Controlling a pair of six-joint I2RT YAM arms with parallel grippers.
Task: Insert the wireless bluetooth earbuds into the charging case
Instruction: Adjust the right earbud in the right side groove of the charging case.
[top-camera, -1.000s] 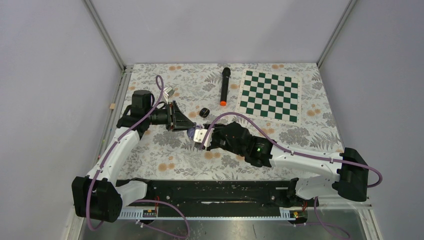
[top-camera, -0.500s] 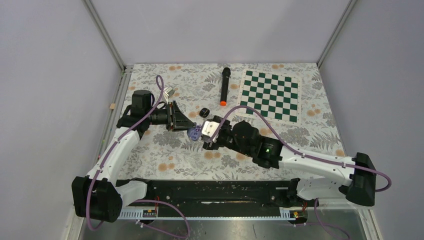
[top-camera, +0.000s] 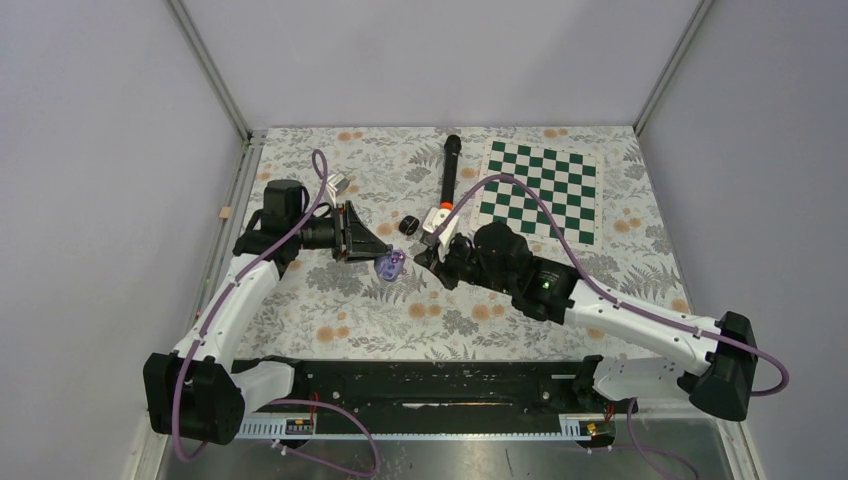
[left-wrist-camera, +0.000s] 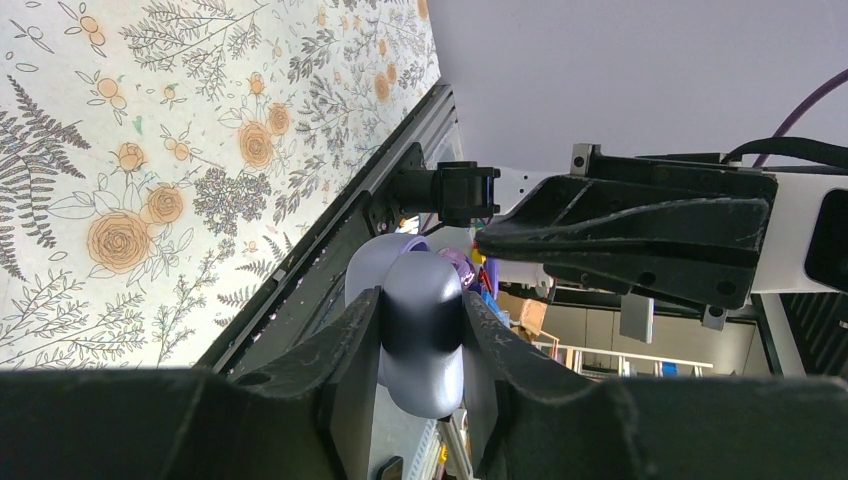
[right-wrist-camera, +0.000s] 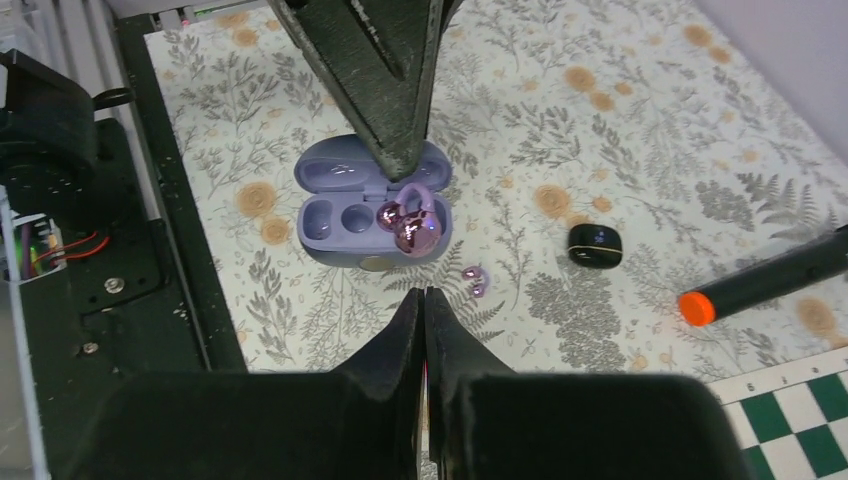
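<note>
The right gripper has its two dark fingers pressed together with nothing between them, hovering above the floral tablecloth. Just ahead of its tips and slightly to the side, a small loose purple earbud lies on the cloth, apart from the fingers and below the open pale purple charging case. The case is held up above the cloth, ahead of the closed tips and to their left. A shiny purple earbud with an ear hook rests in the case on the side nearest the loose one; whether it is fully seated cannot be told. The left gripper reaches in from the far side of the case and pinches it between its fingers. Farther out on the cloth are a small black oval case, a long black microphone with an orange end, and a green-and-white chessboard mat.
</note>
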